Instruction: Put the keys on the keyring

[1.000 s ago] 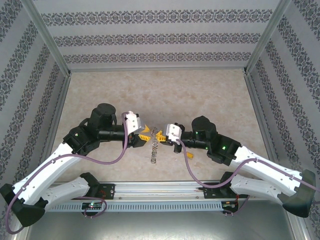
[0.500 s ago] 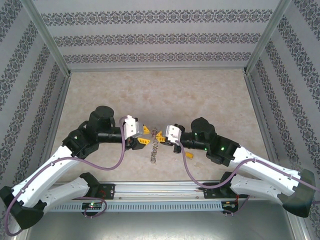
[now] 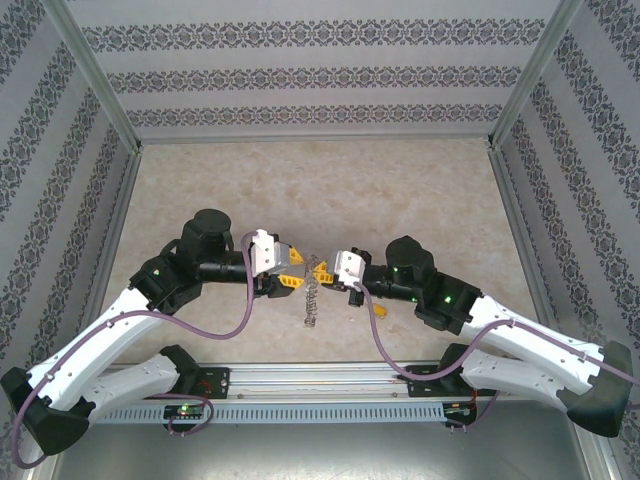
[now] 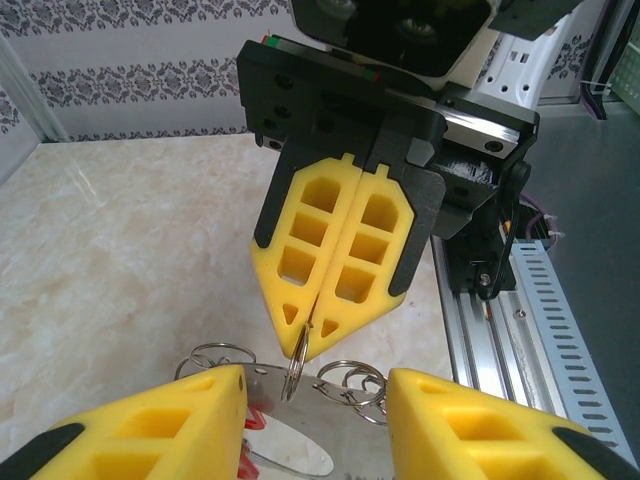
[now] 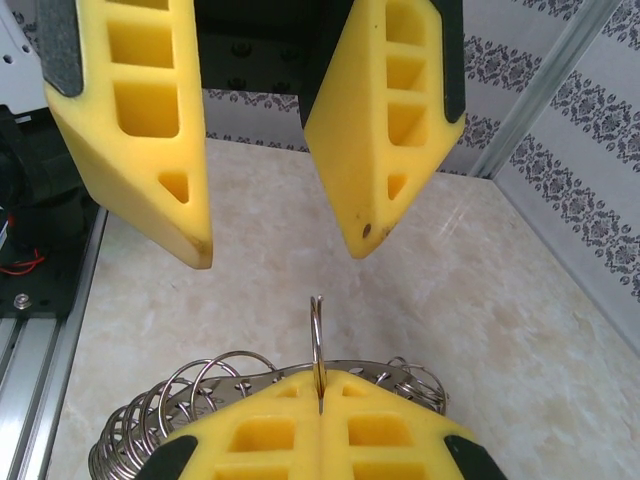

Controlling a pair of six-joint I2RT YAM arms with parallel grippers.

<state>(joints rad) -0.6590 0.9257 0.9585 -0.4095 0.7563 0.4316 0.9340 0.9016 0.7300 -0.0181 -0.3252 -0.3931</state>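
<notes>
The left claw (image 5: 278, 255) stands with its yellow fingers (image 4: 150, 430) apart and nothing between them, its tips pointing at the right claw from just beside it. The right claw (image 4: 303, 348) is pressed together and clamped on the keyring (image 5: 316, 335). One thin silvery ring stands upright and edge-on, pinched between its tips. In that claw's own wrist view, the rest of the rings bunch in a coil beneath it and off to the left. From above we see the chain of rings trailing from between the two claws toward the near edge, over the beige marbled table (image 3: 320, 190). In the left wrist view a small red tag (image 4: 252, 420) and a flat silvery plate (image 4: 295, 455) sit among the loops below the pinched ring, between our left claw's fingers. Compared with a second ago, the left claw's fingers have spread slightly wider. The right claw keeps the same place and the same grip, and the chain trails just as it did
</notes>
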